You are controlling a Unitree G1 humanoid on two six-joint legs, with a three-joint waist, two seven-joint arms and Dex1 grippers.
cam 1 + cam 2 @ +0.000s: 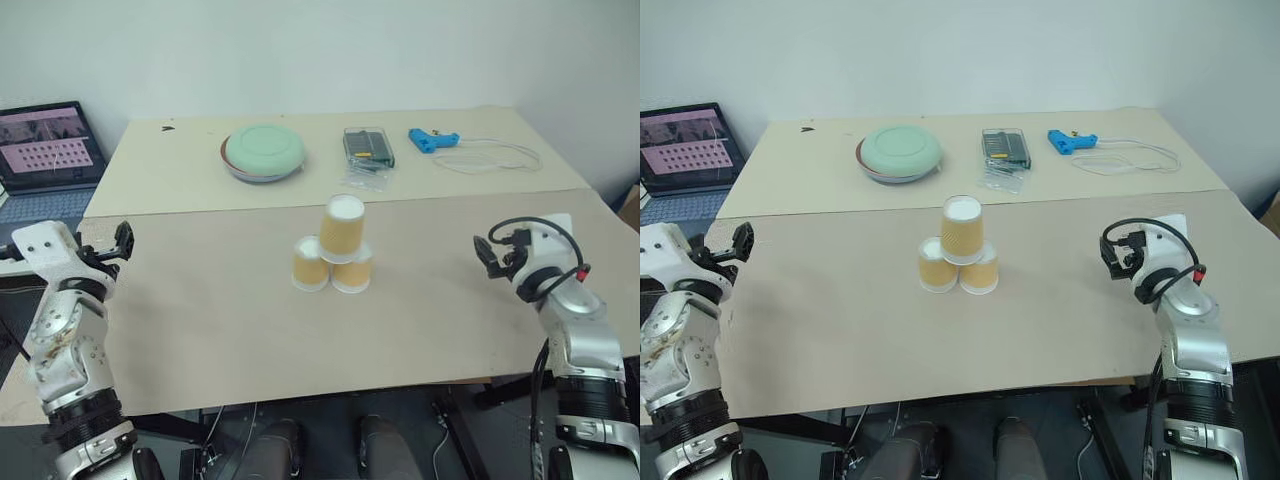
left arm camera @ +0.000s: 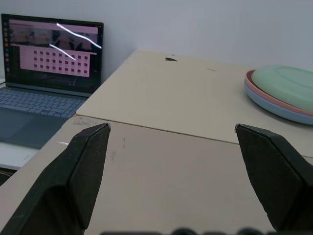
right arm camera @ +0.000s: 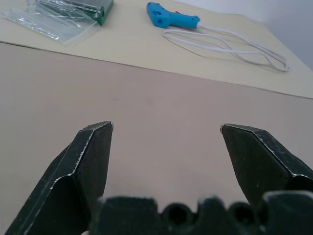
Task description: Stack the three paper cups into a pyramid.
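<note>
green bowl [image 1: 264,152], blue tool [image 1: 432,140], laptop [image 1: 48,140] behind pyramid [image 1: 335,255]

Head pair overhead; wrists table-level

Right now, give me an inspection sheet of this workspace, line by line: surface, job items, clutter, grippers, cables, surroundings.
Surface: beige table, a seam running across it behind the cups.
Job's things: three paper cups stand mid-table as a pyramid, two side by side with white bases up, the third on top of them.
Clutter: green bowl on stacked plates, clear packets with a green-edged box, blue tool, all at the far side.
Grippers: left gripper open and empty at the table's left edge; right gripper open and empty over the right side. Both apart from the cups.
Cables: white cord looped beside the blue tool.
Surroundings: open laptop left of the table; white wall behind.
</note>
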